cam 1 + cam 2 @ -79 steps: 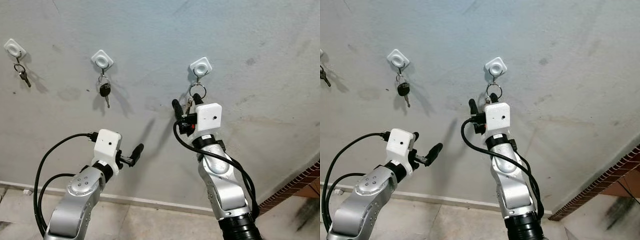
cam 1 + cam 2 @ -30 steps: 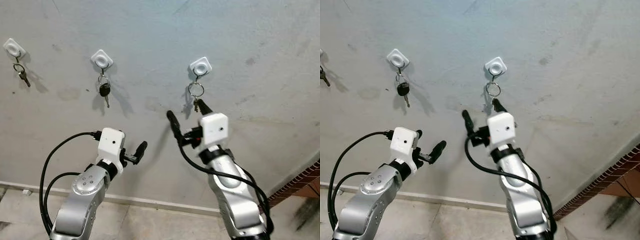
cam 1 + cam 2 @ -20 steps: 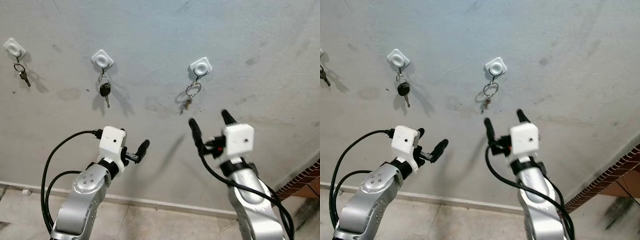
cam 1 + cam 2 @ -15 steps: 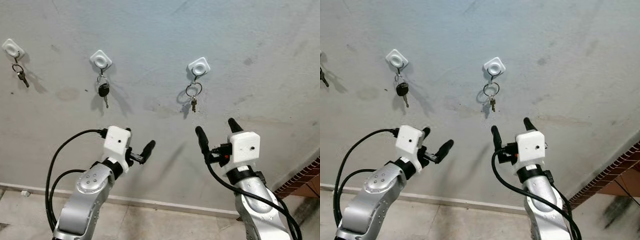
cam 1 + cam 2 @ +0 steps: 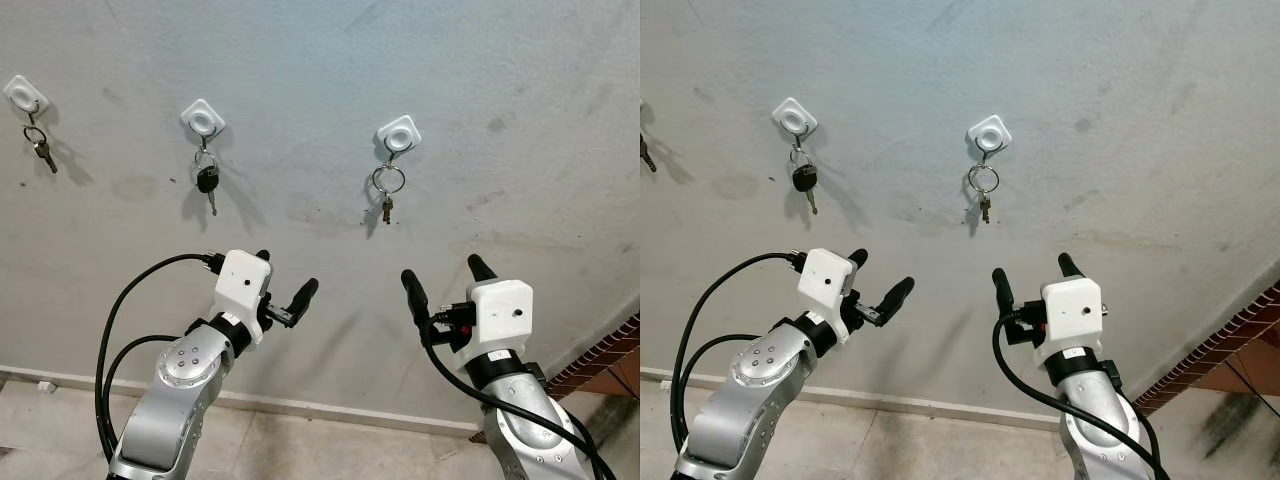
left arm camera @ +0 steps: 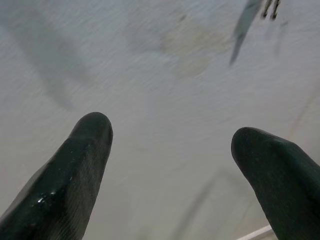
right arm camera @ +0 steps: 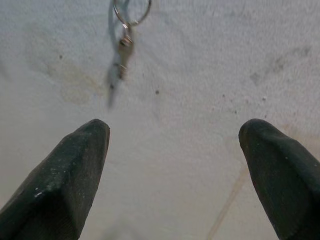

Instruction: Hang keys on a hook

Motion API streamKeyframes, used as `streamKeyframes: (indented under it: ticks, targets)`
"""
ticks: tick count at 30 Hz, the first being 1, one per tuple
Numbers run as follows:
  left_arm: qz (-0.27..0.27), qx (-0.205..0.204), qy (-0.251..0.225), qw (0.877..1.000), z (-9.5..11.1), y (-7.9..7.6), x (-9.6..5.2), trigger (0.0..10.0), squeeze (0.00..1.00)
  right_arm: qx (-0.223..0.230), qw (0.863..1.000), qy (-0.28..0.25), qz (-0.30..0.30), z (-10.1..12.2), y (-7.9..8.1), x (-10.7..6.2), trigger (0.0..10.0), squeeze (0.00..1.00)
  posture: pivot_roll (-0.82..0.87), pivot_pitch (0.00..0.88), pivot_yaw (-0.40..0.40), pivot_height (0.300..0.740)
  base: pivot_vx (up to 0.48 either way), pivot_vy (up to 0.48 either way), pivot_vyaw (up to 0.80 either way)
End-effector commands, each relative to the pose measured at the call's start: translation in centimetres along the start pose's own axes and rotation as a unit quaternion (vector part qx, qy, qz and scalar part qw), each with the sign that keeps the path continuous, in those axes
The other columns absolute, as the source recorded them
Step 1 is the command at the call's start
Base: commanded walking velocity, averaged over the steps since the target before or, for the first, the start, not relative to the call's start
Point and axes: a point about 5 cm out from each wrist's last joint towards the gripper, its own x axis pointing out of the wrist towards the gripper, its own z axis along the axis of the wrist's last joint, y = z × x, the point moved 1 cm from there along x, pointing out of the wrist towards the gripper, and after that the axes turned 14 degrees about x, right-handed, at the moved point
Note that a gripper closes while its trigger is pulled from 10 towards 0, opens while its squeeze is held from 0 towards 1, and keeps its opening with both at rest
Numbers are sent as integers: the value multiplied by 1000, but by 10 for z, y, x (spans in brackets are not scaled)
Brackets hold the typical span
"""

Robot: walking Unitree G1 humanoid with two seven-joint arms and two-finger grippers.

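The keys [image 5: 387, 194] dangle on their ring from the white hook [image 5: 398, 133] on the grey wall [image 5: 520, 90], resting against the plaster. Below that hook and a little to its right, the right claw [image 5: 447, 278] is spread wide with nothing in it, clear of the keys and pointing up at the wall. About level with the right claw and off to the hook's left, the left claw [image 5: 284, 275] is splayed and empty too. Left of that hook, a black-headed key [image 5: 208, 181] hangs from a second hook [image 5: 203, 118], and another key [image 5: 40, 146] from a third [image 5: 25, 94].
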Motion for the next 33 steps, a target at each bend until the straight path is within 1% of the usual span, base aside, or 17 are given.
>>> streamKeyframes:
  ticks: [1,7,11,15,17,28,33]
  targets:
    - [2,-5,6,1000,-2,0,1,10000,0,1,1000,-7,-1,5,2,-1,10000,0,104,0,-72,740,0,0,0]
    - [-1,0,8,1000,-3,-5,3,10000,0,-1,1000,-4,-3,6,1,0,10000,0,98,0,-70,740,0,0,-594]
    - [-14,-10,-1,1000,-1,-7,4,10000,0,-1,1000,-3,-2,6,1,1,10000,0,96,0,-70,740,0,0,0]
    - [-10,-14,4,1000,-2,-8,4,10000,0,-2,1000,-2,-2,6,1,3,10000,0,95,0,-73,740,0,0,0]
    - [0,-17,16,1000,-6,-7,4,10000,0,-1,1000,-1,0,7,2,4,10000,0,95,0,-74,740,0,0,0]
    - [-4,-23,18,1000,-7,-11,2,10000,0,1,1000,8,7,6,3,3,10000,0,87,0,-85,740,0,0,0]
    - [-7,-34,20,999,-7,-12,3,10000,0,0,1000,11,5,5,1,4,10000,0,84,0,-82,740,0,0,0]
